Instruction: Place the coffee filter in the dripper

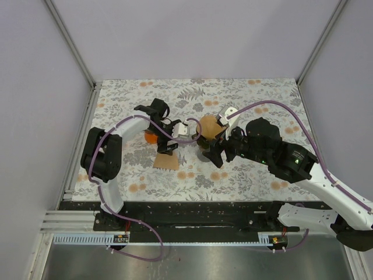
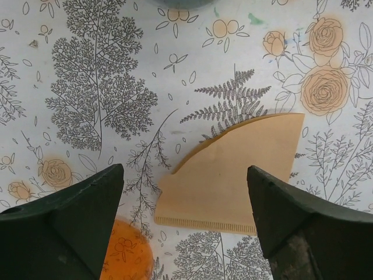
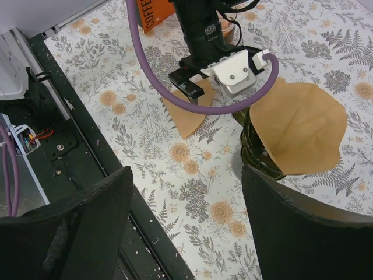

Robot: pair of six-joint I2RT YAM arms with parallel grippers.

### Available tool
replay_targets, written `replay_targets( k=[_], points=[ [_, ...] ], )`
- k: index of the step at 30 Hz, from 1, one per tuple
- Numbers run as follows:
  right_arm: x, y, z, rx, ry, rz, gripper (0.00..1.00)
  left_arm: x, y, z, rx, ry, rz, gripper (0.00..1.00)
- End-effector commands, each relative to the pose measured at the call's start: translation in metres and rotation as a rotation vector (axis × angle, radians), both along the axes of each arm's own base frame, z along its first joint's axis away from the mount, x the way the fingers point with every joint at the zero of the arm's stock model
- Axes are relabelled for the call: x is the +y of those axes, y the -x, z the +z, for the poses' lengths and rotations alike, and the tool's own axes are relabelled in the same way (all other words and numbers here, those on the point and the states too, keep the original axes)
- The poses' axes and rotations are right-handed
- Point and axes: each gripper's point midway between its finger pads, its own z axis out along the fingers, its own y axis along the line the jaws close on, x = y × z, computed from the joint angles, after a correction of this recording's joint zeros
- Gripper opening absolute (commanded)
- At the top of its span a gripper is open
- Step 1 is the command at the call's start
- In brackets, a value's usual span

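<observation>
The dark olive dripper (image 3: pixel 256 158) stands mid-table with a brown coffee filter (image 3: pixel 300 125) resting on its top and covering its mouth; from above the same filter (image 1: pixel 208 125) shows as a tan disc. A second, folded coffee filter (image 2: pixel 233 175) lies flat on the flowered cloth (image 1: pixel 166 161). My left gripper (image 2: pixel 183 172) hangs open just above that flat filter, touching nothing (image 1: pixel 168 144). My right gripper (image 3: pixel 186 172) is open and empty, low and just in front of the dripper (image 1: pixel 214 153).
An orange-filled flask (image 1: pixel 150 138) stands by the left gripper, showing as an orange patch (image 2: pixel 125 251) beside its left finger. An orange coffee box (image 3: pixel 152 11) sits behind the left arm. The black table rail (image 3: pixel 87 146) runs along the near edge.
</observation>
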Motion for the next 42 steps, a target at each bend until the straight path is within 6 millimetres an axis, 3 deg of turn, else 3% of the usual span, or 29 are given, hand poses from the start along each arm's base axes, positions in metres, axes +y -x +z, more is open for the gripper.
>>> replay_targets(
  k=[1, 9, 29, 42],
  points=[
    [-0.003, 0.004, 0.020, -0.015, -0.059, 0.001, 0.83, -0.003, -0.010, 0.002, -0.039, 0.038, -0.037, 0.89],
    [0.001, 0.002, 0.015, -0.011, -0.040, 0.014, 0.83, -0.005, -0.010, 0.030, -0.087, 0.115, -0.026, 0.89],
    [0.005, 0.005, 0.013, -0.004, -0.043, 0.035, 0.84, 0.005, 0.021, -0.009, 0.010, -0.015, -0.126, 0.73],
    [0.007, 0.004, 0.010, 0.003, -0.033, 0.044, 0.84, -0.009, 0.006, 0.044, -0.081, 0.069, -0.113, 0.75]
  ],
)
